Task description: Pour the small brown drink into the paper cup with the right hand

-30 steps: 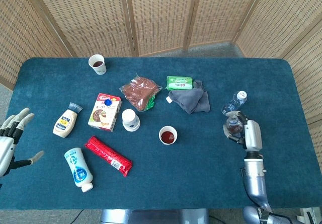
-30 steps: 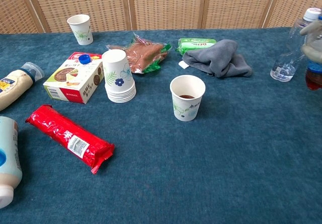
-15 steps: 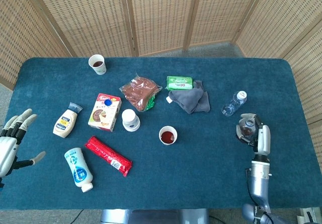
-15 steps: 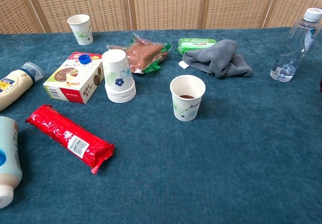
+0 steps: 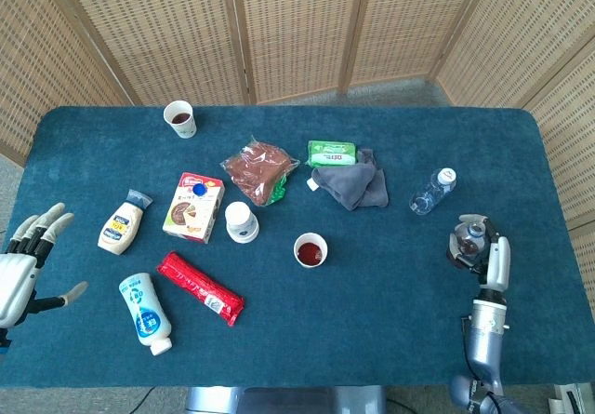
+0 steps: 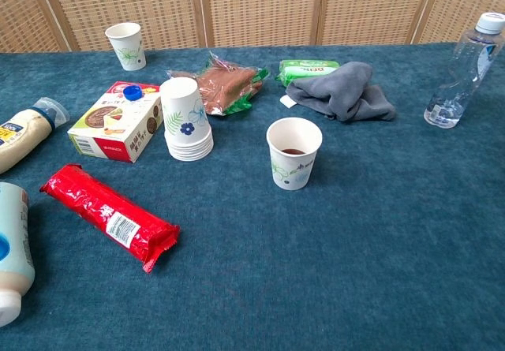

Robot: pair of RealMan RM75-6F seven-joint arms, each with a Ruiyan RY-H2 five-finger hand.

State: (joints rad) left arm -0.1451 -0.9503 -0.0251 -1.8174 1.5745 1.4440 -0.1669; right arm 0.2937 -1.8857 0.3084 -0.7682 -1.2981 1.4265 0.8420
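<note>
The paper cup [image 5: 310, 249] stands near the middle of the blue table with brown liquid in it; the chest view shows this cup [image 6: 293, 154] upright. Far to its right, near the table's right edge, my right hand [image 5: 489, 255] grips the small brown drink bottle [image 5: 466, 238], which stands about upright. That hand and bottle are outside the chest view. My left hand [image 5: 25, 267] hovers at the table's left edge, fingers spread, holding nothing.
A clear water bottle [image 5: 433, 190] stands just behind the right hand. A grey cloth [image 5: 353, 183], green packet [image 5: 332, 153], brown bag [image 5: 256, 172], snack box [image 5: 193, 207], cup stack [image 5: 242, 221], red packet [image 5: 199, 287], two squeeze bottles and a far cup [image 5: 179, 118] lie further left.
My right hand has carried the brown bottle rightward and toward the near edge, away from the cup, and has left the chest view. The left hand has barely shifted.
</note>
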